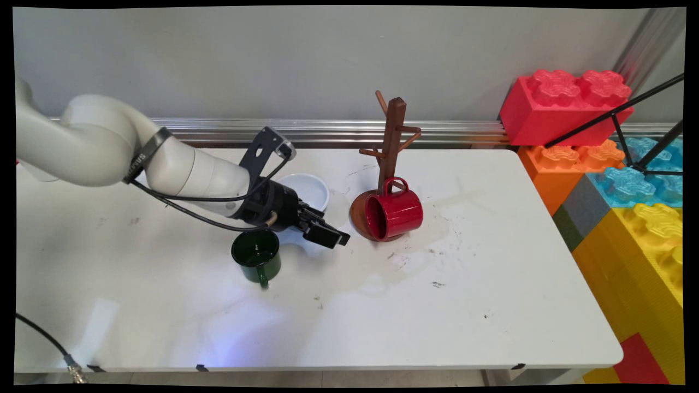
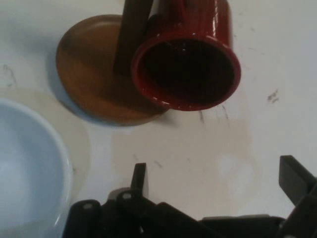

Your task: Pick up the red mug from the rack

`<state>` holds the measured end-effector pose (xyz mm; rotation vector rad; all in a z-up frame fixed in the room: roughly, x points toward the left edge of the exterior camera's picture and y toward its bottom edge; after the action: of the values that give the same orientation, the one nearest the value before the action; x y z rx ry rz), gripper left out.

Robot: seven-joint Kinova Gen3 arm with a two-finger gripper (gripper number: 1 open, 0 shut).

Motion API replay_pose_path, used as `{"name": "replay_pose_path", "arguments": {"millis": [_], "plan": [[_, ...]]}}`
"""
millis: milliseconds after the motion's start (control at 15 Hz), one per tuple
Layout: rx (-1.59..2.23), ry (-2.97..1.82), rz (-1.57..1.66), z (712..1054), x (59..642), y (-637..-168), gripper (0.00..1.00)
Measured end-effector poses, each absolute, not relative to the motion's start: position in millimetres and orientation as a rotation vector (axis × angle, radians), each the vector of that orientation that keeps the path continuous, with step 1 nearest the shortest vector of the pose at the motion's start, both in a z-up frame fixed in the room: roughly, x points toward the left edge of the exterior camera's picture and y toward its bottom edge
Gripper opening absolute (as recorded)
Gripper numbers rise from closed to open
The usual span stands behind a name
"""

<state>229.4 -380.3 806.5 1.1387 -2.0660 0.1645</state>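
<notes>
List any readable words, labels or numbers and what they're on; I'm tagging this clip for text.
Lettering on the dark band round the arm: too small and tilted to read.
Red mug, green mug, white bowl, mug stand, toy blocks: no text visible.

I saw my gripper (image 1: 333, 236) hovering low between the green mug (image 1: 256, 256) and the red mug (image 1: 394, 212) hanging on the wooden mug tree (image 1: 391, 143).

We see a glossy red mug (image 1: 394, 213) with a glazed, ceramic look, hung on a smooth brown wooden stand (image 1: 391, 143). The green mug (image 1: 256, 256) shines like enamel, the white bowl (image 1: 309, 189) looks glazed, and the white desk (image 1: 491, 305) is smooth, matt and scuffed. The black gripper (image 1: 333, 236) looks like matt plastic.
</notes>
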Motion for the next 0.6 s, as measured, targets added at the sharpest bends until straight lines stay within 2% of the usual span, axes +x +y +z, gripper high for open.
{"name": "replay_pose_path", "arguments": {"millis": [600], "plan": [[1.211,-1.986,0.135,791,222,-371,1.0]]}}
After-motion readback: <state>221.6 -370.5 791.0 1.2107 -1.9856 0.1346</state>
